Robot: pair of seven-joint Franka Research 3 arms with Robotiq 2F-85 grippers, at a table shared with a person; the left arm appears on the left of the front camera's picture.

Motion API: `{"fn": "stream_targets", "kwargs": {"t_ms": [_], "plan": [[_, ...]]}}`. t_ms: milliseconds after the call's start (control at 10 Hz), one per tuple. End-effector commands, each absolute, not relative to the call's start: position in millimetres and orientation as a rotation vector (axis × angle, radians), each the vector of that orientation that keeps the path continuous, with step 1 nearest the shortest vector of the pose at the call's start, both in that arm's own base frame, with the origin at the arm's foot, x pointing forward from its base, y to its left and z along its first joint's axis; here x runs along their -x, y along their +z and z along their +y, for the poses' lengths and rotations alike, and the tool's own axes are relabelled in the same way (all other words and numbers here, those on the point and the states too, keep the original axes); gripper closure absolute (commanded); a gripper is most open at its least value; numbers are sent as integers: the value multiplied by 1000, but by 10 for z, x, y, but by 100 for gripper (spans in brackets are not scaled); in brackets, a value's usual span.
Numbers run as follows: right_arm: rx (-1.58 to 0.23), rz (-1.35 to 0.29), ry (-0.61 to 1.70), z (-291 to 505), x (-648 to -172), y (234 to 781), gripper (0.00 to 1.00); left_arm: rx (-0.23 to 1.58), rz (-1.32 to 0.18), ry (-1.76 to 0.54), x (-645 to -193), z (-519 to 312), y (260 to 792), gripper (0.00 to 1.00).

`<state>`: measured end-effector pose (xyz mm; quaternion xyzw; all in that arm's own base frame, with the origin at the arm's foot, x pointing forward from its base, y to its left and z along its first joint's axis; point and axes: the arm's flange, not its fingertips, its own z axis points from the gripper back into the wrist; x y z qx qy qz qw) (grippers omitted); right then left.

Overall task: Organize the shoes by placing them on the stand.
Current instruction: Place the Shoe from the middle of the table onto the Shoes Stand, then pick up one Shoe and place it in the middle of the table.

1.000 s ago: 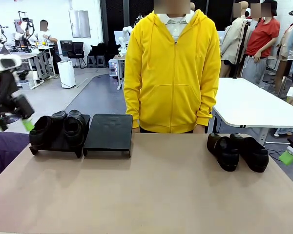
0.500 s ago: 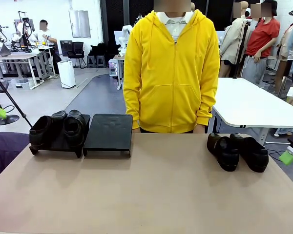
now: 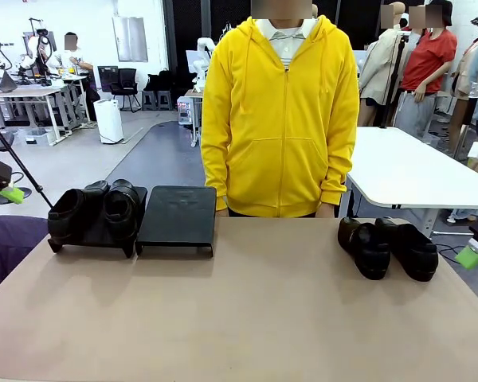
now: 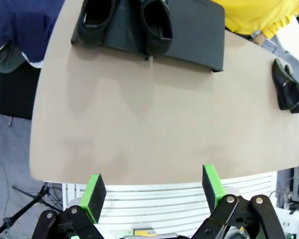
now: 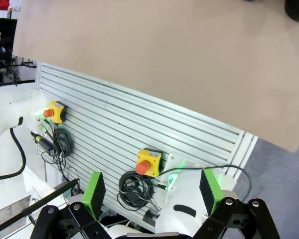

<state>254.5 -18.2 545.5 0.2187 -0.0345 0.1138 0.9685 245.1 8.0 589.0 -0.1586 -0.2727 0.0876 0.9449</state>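
**On the stand, two shoes; well off to its right, two more**

Of the stand [image 3: 178,215], the left platform carries two shoes side by side: one [image 3: 68,215] at its outer end, the other [image 3: 123,207] next to the right platform. Two more shoes [image 3: 365,248] [image 3: 410,250] sit close together on the worktop [image 3: 247,318], well to the right of the stand. A person [image 3: 280,119] in a yellow hoodie stands behind the worktop, just right of the stand, arms hanging down.

My left jaws hang off the stand's left side, out past the worktop's edge, their green pads [image 4: 96,191] wide apart with nothing between them. My right jaws are spread just as wide, pads [image 5: 209,186] gripping nothing, far right of the stand, beyond the loose pair.
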Motion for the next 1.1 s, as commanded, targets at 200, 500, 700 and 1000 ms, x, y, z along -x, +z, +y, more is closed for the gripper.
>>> {"fn": "stream_targets", "kwargs": {"t_ms": [200, 500, 700, 1000], "plan": [[-467, -74, 254, -181, -2559, 5487, 0, 315, -558, 169, -2442, 133, 5898, 0], [-467, -74, 254, -181, -2559, 5487, 0, 315, -558, 169, -2442, 133, 5898, 0], [-467, -74, 254, -181, -2559, 5487, 0, 315, -558, 169, -2442, 133, 5898, 0], [-238, 37, 227, 223, -3452, 5324, 0, 315, -558, 169, -2442, 133, 5898, 0]]}}
